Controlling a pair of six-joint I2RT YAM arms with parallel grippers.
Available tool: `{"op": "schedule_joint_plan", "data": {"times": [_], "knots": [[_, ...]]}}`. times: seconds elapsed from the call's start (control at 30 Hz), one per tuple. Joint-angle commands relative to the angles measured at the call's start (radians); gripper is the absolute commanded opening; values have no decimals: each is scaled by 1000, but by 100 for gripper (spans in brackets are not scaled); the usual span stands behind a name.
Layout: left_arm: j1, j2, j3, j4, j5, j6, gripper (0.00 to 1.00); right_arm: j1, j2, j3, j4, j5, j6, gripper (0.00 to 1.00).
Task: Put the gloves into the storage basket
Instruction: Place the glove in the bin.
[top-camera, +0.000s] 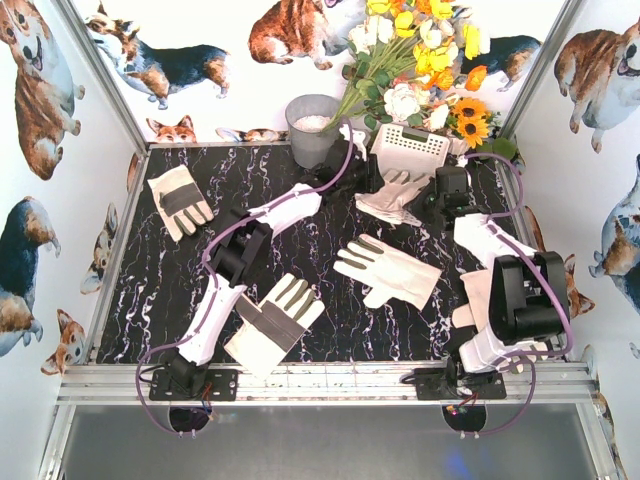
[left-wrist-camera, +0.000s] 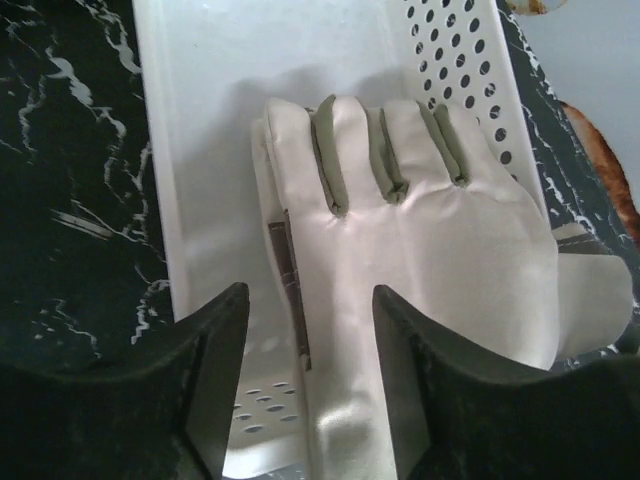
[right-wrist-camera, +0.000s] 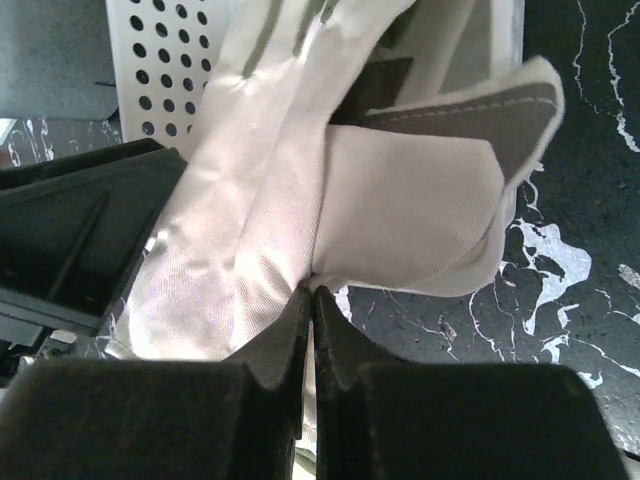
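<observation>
- Cream-white fabric glove with grey panels (top-camera: 392, 195) lies fingers-first in the white slotted plastic basket (top-camera: 410, 150), cuff outside.
- Right gripper (right-wrist-camera: 312, 292) is pinched tight on its edge. Left gripper (left-wrist-camera: 310, 300) is spread wide astride the cuff, gripping nothing.
- Artificial flowers (top-camera: 420, 60) stand behind the basket's back rim.
- Four other gloves (top-camera: 180, 200) (top-camera: 388, 268) (top-camera: 272, 322) lie in front of the basket on the black marble-look tabletop (top-camera: 200, 270), between corgi-print walls (top-camera: 40, 100).

The top camera looks down from above the near edge over the whole black marble-patterned table (top-camera: 160, 290). Both wrist cameras face, very near, the white perforated plastic basket (left-wrist-camera: 200, 100) at the far edge.
</observation>
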Motion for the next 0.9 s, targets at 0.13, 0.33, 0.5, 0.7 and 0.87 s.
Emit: {"op": "schedule_joint_plan", "data": {"times": [0.13, 0.33, 0.5, 0.7, 0.87], "knots": [[13, -76, -3, 41, -11, 19, 60, -21, 62, 83, 22, 12, 53, 0], [13, -161, -52, 45, 3, 38, 65, -24, 126, 156, -14, 16, 25, 0], [13, -250, -128, 41, 2, 57, 67, -26, 173, 213, -33, 43, -16, 0], [13, -401, -297, 22, -63, 84, 68, -30, 240, 301, -82, 77, -104, 0], [15, -576, -534, 42, -181, 84, 68, -30, 298, 371, -109, 98, -174, 0]]}}
